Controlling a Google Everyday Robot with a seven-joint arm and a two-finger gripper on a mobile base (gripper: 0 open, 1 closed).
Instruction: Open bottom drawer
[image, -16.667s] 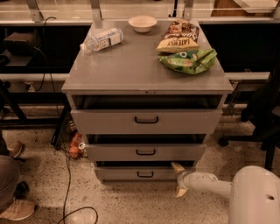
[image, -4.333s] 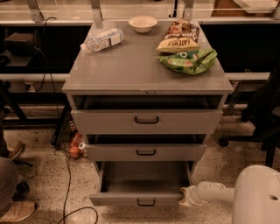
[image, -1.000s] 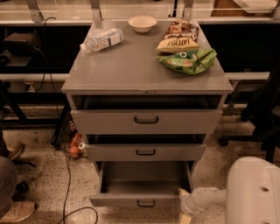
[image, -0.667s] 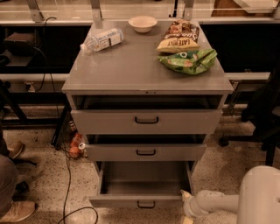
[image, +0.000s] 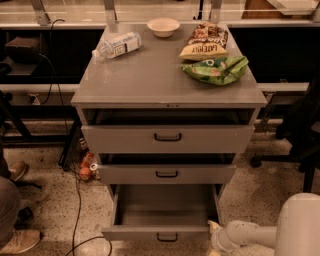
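Bottom drawer (image: 150, 233) stands pulled out.
Hand (image: 215, 235) low beside its right front corner; can't tell its grip.

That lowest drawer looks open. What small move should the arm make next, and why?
Probably draw the gripper back, clear of the bottom drawer. That drawer stands well out, its inside showing, so the pull looks done, and the gripper sits low beside its front corner.

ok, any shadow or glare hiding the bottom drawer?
Camera view: dim warm light; bottom drawer is shaded inside yet its floor shows, handle visible; soft sheen on the cabinet top, no hard glare; gripper, lit, by the drawer's right front corner.
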